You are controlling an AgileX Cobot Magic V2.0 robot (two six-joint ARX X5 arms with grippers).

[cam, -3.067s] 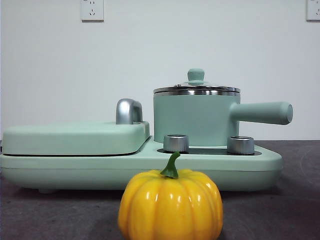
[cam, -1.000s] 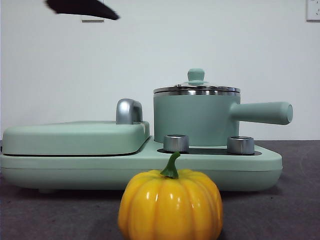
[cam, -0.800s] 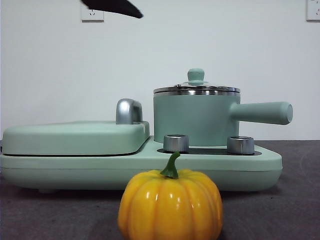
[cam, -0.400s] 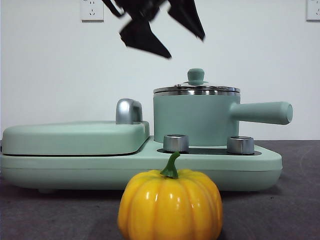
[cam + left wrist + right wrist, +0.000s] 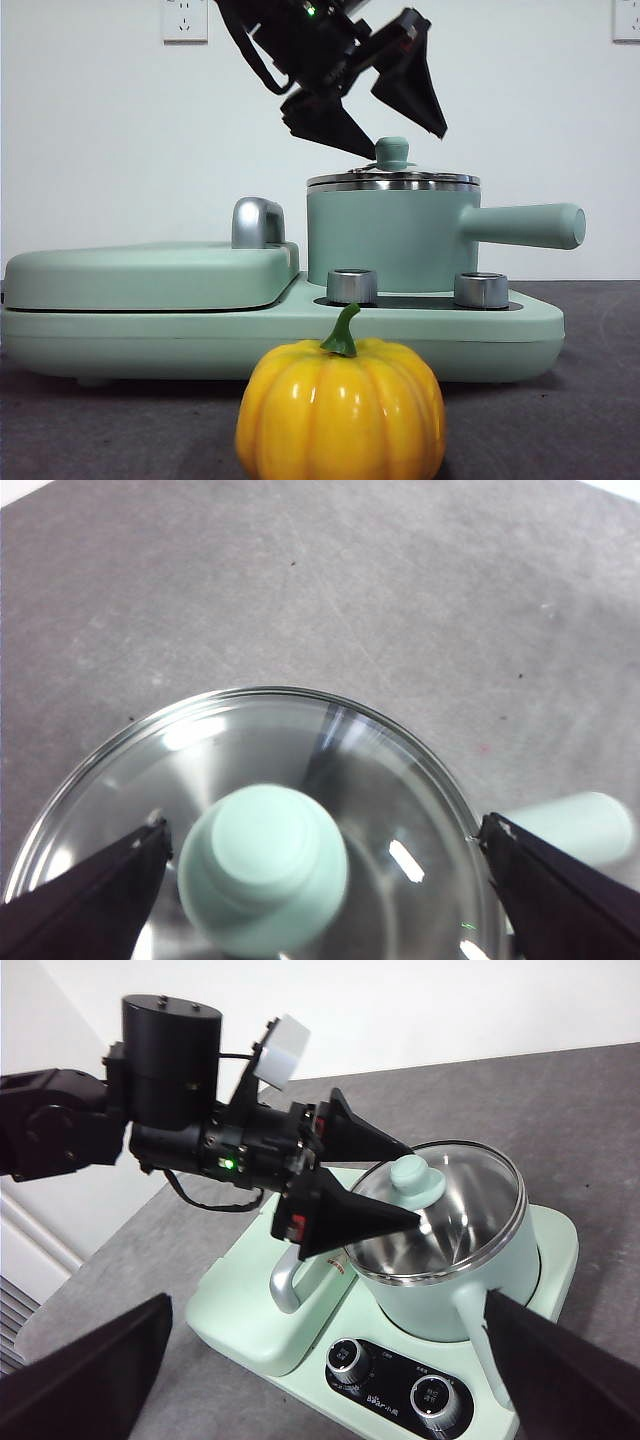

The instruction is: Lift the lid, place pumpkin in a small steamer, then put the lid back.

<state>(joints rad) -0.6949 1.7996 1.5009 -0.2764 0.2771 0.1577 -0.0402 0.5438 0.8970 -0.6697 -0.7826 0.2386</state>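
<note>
We record, left to right: griddle cover [image 5: 150,275], closed. Left gripper [image 5: 395,135], jaws spread wide, astride the knob of the lid [image 5: 392,178], which sits on the small steamer [image 5: 390,240]. Pumpkin [image 5: 341,410] on the table before the cooker. Right gripper [image 5: 330,1380] wide, well apart.

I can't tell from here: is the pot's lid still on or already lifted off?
On. The lid sits flat on the small steamer; the left end effector, open, only straddles its knob.
</note>
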